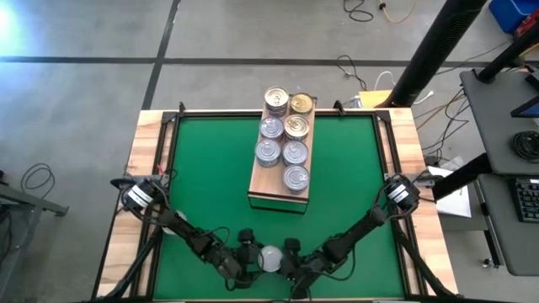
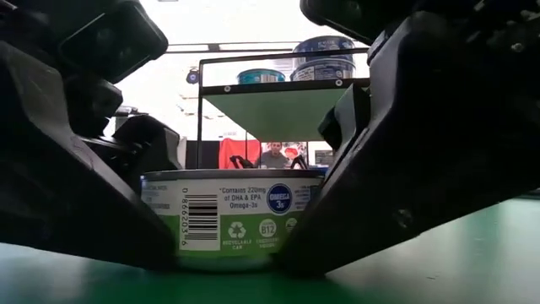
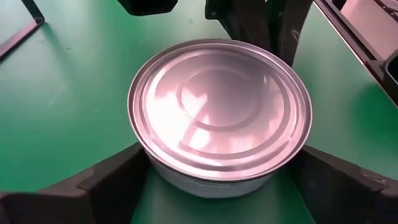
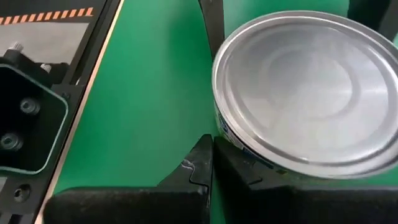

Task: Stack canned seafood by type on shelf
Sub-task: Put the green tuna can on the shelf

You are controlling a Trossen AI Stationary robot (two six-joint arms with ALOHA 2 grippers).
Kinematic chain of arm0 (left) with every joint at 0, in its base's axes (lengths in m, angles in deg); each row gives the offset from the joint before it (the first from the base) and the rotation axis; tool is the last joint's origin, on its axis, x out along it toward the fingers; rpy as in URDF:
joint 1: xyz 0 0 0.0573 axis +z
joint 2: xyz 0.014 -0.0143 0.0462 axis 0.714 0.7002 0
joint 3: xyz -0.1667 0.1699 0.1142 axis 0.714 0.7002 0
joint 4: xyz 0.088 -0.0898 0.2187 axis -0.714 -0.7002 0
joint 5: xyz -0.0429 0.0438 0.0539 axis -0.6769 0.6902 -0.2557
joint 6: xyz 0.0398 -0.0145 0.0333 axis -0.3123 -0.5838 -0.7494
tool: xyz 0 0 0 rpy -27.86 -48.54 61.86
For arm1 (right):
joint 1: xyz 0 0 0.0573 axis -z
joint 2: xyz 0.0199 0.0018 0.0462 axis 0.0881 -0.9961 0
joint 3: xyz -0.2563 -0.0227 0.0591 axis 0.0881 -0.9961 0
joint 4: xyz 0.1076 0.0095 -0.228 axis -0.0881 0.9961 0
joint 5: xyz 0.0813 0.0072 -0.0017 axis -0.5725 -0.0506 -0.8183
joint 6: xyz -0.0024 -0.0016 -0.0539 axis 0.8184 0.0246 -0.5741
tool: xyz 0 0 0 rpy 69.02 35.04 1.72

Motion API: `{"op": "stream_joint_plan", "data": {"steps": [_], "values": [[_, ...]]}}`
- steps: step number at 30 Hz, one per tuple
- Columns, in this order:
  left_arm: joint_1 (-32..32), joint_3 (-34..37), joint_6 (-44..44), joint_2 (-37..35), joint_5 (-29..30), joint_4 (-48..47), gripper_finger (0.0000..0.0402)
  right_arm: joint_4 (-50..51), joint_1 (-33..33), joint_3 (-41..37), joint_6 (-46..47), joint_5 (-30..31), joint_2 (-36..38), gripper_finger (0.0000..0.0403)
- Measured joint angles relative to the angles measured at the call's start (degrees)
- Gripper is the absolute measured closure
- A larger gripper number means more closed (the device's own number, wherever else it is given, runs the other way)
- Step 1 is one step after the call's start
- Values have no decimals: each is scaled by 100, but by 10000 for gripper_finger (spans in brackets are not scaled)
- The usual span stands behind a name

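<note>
Silver tin (image 3: 219, 115) fills the left wrist view, standing upright on the green mat (image 1: 202, 168), plain ringed end up. My left claw (image 1: 245, 271) has its fingers (image 3: 109, 186) spread wide, one on each side of the tin at the rim; I cannot tell whether they touch it. My right claw (image 1: 292, 271) sits just beside the same tin, fingers (image 4: 208, 165) pressed together with nothing between them, tips by the tin wall. In the high view both claws meet at the bottom centre. Label (image 2: 232, 221) faces the low camera. Shelf (image 1: 268, 187) stands upper centre, well apart from both claws, carrying more than seven tins in two rows, seven tops showing from above: five silver (image 1: 296, 178), two gold (image 1: 301, 104).
</note>
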Motion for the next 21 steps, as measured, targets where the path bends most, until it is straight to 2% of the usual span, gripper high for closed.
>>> {"op": "stream_joint_plan", "data": {"steps": [8,14,21], "values": [[39,-713,133,831,699,450,26,-33,-8,-2,-153,-88,-1,390],[48,-954,69,1094,1004,580,13,90,-23,13,-109,-262,54,390],[48,-786,130,1003,897,624,42,598,-116,-2,67,-596,295,390]]}}
